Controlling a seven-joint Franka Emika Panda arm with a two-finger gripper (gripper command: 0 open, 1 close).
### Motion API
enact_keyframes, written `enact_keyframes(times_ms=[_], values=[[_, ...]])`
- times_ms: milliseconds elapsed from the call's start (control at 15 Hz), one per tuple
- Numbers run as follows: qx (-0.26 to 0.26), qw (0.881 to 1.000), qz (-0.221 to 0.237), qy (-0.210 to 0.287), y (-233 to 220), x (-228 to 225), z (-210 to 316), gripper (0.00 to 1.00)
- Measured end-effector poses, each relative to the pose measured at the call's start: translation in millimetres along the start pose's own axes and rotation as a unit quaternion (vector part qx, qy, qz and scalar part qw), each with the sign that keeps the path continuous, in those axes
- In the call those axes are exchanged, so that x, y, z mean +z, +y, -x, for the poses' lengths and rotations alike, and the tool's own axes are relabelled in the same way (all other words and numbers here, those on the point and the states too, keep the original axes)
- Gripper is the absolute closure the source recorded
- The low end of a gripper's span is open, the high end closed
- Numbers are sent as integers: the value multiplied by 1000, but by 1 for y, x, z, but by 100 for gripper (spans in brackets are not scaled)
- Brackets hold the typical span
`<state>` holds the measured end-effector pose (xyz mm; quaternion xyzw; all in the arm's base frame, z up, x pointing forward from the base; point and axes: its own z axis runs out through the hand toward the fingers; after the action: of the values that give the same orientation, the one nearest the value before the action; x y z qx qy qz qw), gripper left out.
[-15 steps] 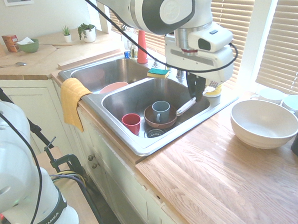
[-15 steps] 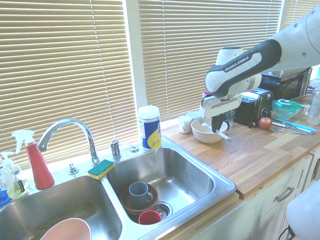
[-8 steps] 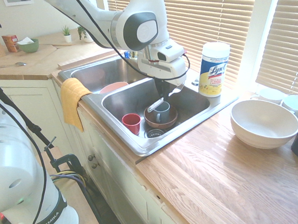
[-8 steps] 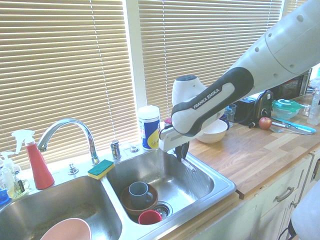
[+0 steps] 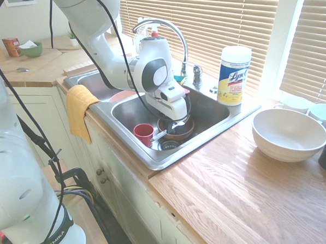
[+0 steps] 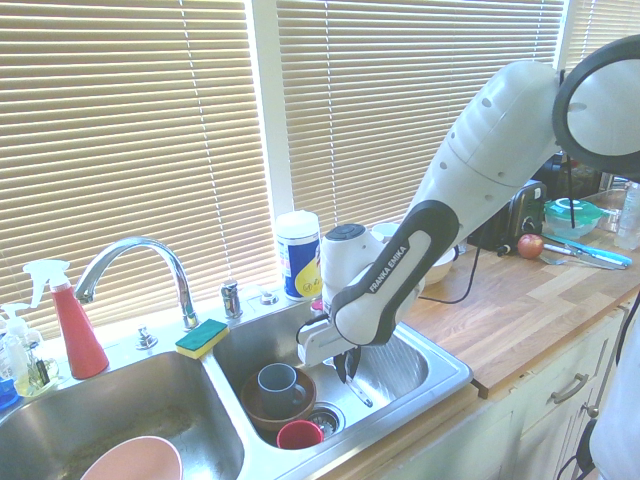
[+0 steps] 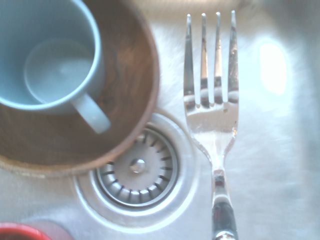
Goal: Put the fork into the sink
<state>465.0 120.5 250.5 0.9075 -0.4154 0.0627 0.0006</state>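
Wrist view gives us the fork (image 7: pixel 212 105) hanging over the steel floor of the sink (image 7: pixel 280 165), just beside the drain (image 7: pixel 135 167) and brown bowl (image 7: pixel 120 115); our jaws are clenched on its handle.

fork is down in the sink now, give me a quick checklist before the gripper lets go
1. Fork over the right basin of the sink, not the counter: ok.
2. Gripper low inside the basin, so only a short drop: not yet.
3. Fork held in the gripper: ok; its handle slants out below the fingers in the second exterior view.
4. Fork head clear of the brown bowl and blue mug: ok in the wrist view; it lies beside them.
5. Fork head clear of the drain: ok, it is beside the strainer.
6. Tines already touching the basin floor: no.
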Motion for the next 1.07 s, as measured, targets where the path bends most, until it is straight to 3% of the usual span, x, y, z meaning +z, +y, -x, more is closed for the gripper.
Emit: enact_keyframes(times_ms=[533,933,1000,1067], values=[[12,1000,7,-13,-18,50,4,100],[22,999,17,-20,-15,64,6,100],[24,999,17,-22,-14,66,6,0],[26,999,16,-24,-14,69,8,0]])
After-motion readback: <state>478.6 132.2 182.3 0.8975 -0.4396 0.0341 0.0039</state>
